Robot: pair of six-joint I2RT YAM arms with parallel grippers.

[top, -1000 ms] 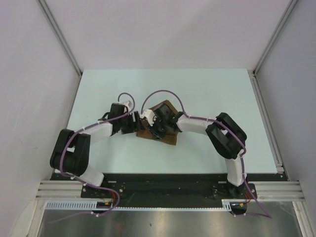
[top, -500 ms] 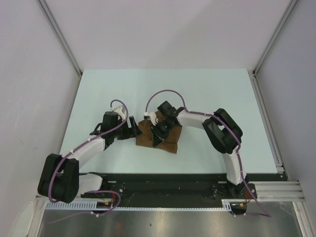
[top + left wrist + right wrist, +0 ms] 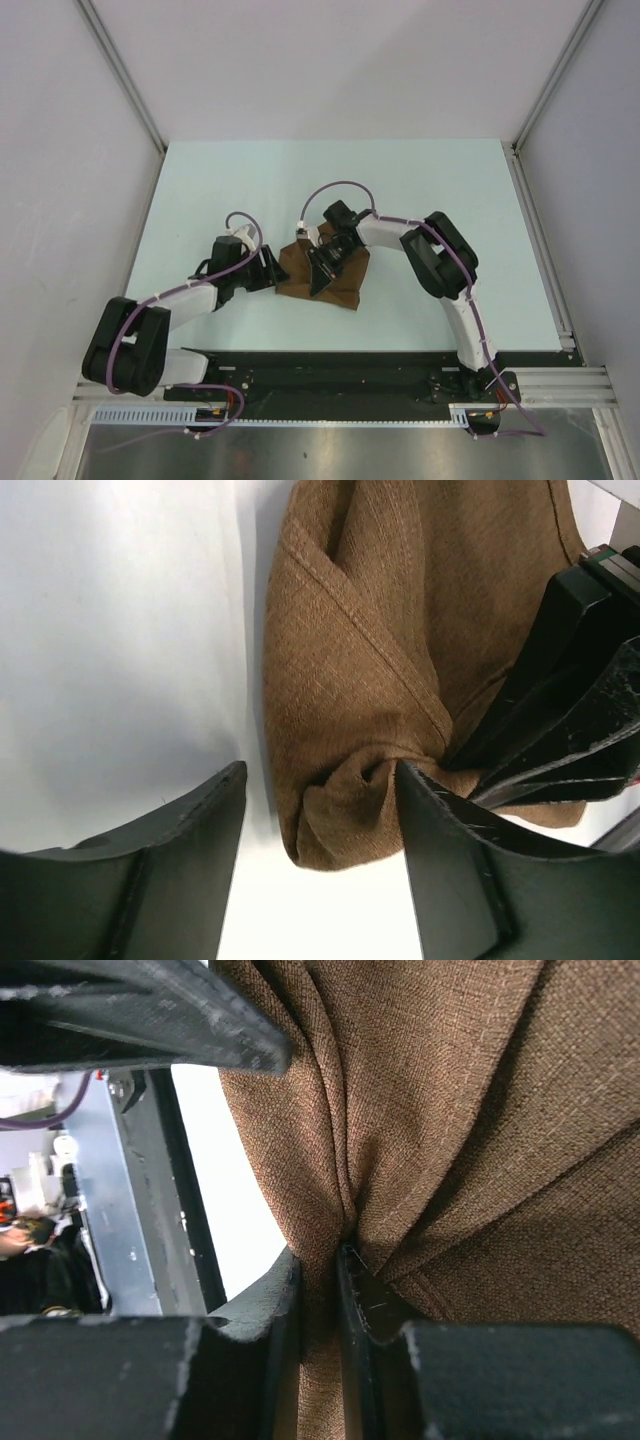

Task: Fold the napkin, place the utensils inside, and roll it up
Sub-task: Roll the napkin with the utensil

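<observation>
I see the napkin [image 3: 345, 290] lying on the table [image 3: 250, 180] near its middle, the left gripper [image 3: 268, 270] just beside its left edge and the right gripper [image 3: 322, 272] on top of it.

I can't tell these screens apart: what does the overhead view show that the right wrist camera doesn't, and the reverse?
Only the overhead view shows the table, both arms, and the left gripper open at the napkin's edge. Only the right wrist view shows, close up, the right gripper pinching a gathered fold of cloth between its fingers. Both show the brown napkin with the right gripper on it.
</observation>
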